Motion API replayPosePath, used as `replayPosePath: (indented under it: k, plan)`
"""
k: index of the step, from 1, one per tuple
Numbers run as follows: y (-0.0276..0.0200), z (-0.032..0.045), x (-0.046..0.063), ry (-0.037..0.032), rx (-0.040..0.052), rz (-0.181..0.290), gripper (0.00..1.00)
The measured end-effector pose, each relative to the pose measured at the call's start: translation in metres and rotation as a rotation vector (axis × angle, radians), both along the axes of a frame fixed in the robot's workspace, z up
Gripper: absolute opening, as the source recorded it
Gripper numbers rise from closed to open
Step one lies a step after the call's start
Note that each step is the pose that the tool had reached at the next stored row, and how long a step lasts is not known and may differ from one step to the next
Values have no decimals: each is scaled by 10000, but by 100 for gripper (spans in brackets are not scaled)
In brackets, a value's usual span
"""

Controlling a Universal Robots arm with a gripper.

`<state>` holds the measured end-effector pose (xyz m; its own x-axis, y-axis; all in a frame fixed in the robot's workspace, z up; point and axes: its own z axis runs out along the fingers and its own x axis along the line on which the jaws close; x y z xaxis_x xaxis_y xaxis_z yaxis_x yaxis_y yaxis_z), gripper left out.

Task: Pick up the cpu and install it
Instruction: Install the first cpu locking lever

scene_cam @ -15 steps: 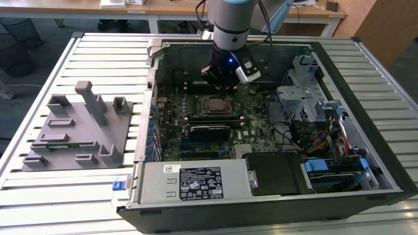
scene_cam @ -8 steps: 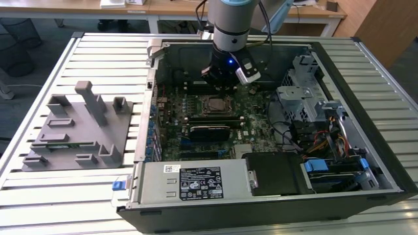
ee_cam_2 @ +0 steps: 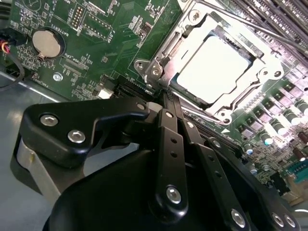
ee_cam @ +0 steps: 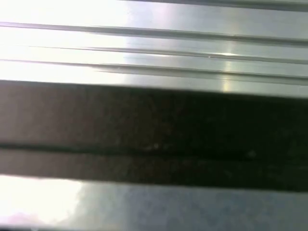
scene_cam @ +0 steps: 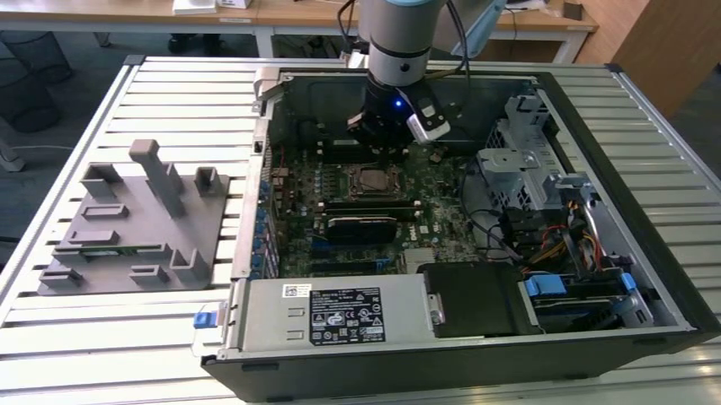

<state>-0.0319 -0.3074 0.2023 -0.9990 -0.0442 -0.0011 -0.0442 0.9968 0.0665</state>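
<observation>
— From where the exterior view looks, what's the arm doing?

— It reaches down into the open computer case (scene_cam: 563,253), and the gripper (scene_cam: 381,145) hangs over the motherboard (scene_cam: 434,224), just above the socket (scene_cam: 371,180). The cpu (scene_cam: 371,180) sits in that socket, directly below the fingertips. Beyond the socket from the gripper, toward the case's near wall, lies a black heatsink-like block (scene_cam: 362,226), then the silver power supply (scene_cam: 327,314). Off to the exterior view's left, well apart from the gripper, a grey fixture tray (scene_cam: 130,224) stands on the slatted table (scene_cam: 158,93).

— Is it holding anything?

— From there I can't tell; the fingers are too dark against the board.

— And the second wrist view?

— That one is closer. The black fingers (ee_cam_2: 169,120) come together to a point at the socket's edge, and I see nothing between them. The cpu (ee_cam_2: 215,69) lies flat inside the metal socket frame (ee_cam_2: 159,62), its pale top bright, just past the fingertips. A coin battery (ee_cam_2: 47,42) sits on the green board, off to one side of the gripper body.

— The first wrist view?

— Pale metal slats (ee_cam: 154,43) and a dark band (ee_cam: 154,130) across them, all blurred. I can't make out more than that.
</observation>
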Motion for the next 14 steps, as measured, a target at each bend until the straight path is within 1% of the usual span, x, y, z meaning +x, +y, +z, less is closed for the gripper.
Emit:
replayPosePath:
  k: [1,5,8,10,14]
  plan:
    - [0,1,0,1,-47,-1,11]
    - [-1,-15,-1,3,-290,0,11]
    - [-3,-41,0,8,-417,1,11]
    - [-3,-58,1,12,-460,1,11]
    - [2,-79,6,6,-469,-4,11]
